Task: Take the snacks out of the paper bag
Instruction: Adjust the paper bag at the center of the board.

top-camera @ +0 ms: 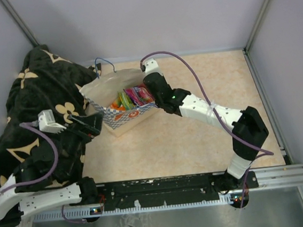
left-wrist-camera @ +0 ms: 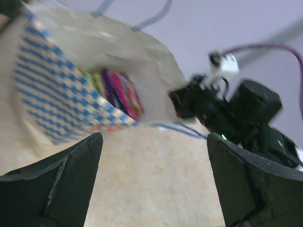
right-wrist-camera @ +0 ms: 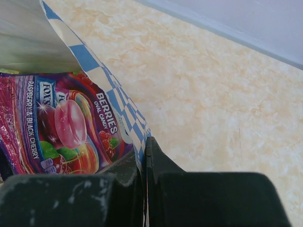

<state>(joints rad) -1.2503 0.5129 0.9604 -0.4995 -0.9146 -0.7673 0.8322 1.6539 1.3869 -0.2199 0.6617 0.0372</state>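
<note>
Beige marbled table, walled on three sides. A black blanket with cream motifs is heaped over the table's left side. The right arm reaches from the near-right base across the table toward the far-left. The left arm lies along the near-left edge, partly over the blanket. The paper bag sits on the table left of centre, just beside the blanket's right edge. Its mouth is wide open to the overhead view, with the cream lining showing, the blue-and-white checked side facing near, and a tan strip along its base. A blue cord handle loops out at the bag's far side. The snacks are all inside the bag, bunched against its right half, showing orange-red, green-yellow and purple. The right wrist view shows the nearest one as a purple berries oval candy packet, lying flat against the checked wall. The right end effector has its fingers pressed together on the bag's right wall, with the checked paper pinched between them at the rim. The left end effector is spread wide and holds nothing. It is high over the table at the bag's near-left side, close to the bag but apart from it, facing the bag's mouth. The left wrist view is blurred, and the packets show there only as streaks of colour.
</note>
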